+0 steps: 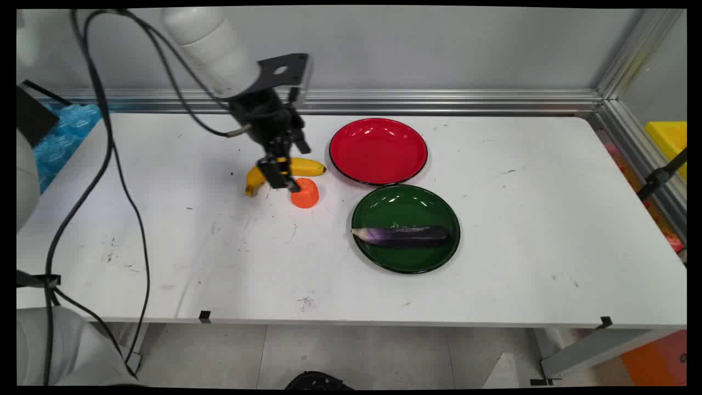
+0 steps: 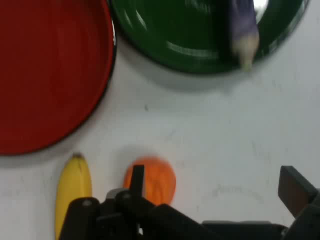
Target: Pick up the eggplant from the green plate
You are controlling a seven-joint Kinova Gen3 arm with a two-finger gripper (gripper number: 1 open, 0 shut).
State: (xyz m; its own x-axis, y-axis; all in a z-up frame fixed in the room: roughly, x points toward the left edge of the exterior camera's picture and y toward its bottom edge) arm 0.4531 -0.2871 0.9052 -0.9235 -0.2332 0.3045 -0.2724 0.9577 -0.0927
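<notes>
My gripper (image 1: 284, 181) hangs well above the table's back left, open, with nothing between its fingers. Its left finger (image 2: 137, 181) stands in front of a small orange fruit (image 1: 305, 193) (image 2: 156, 182); it does not touch the fruit. The right finger (image 2: 295, 189) is over bare table. A yellow banana (image 1: 308, 166) (image 2: 74, 192) lies just behind the gripper, partly hidden by it in the main view. An empty red plate (image 1: 378, 151) (image 2: 50, 75) sits to the right. Nearer the front, a green plate (image 1: 406, 206) (image 2: 190, 30) holds a purple eggplant (image 1: 403, 235) (image 2: 243, 30).
An aluminium rail (image 1: 439, 101) runs along the table's back edge and down the right side. Blue wrapping (image 1: 63, 134) lies off the back left corner and a yellow box (image 1: 669, 137) stands beyond the right rail. Black cables (image 1: 109, 164) hang over the left side.
</notes>
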